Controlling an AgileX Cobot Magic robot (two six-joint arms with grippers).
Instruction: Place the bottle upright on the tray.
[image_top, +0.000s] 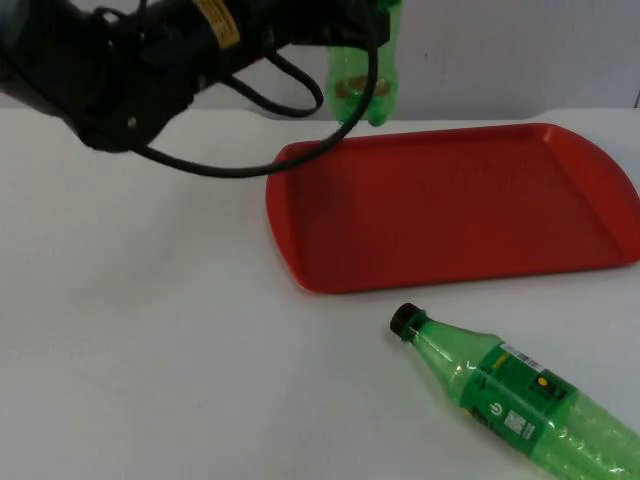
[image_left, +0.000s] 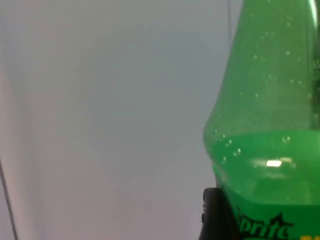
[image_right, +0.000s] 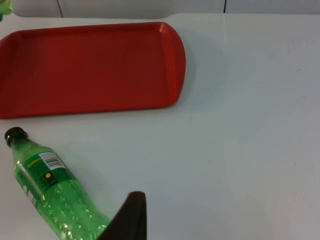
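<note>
A green Sprite bottle (image_top: 365, 75) hangs in the air, base down, over the far left corner of the red tray (image_top: 450, 210). My left gripper (image_top: 350, 20) is shut on it; the left wrist view shows the bottle (image_left: 270, 150) close up against a black fingertip (image_left: 215, 215). A second green bottle (image_top: 510, 395) with a black cap lies on its side on the white table in front of the tray, cap pointing left. My right gripper (image_right: 131, 220) waits above the table beside the lying bottle (image_right: 47, 192), on the side of the tray's (image_right: 90, 65) right end.
The tray holds nothing. The grey partition wall (image_top: 500, 50) stands just behind its far edge. Open white table top (image_top: 150, 330) stretches to the left of the tray and in front of it.
</note>
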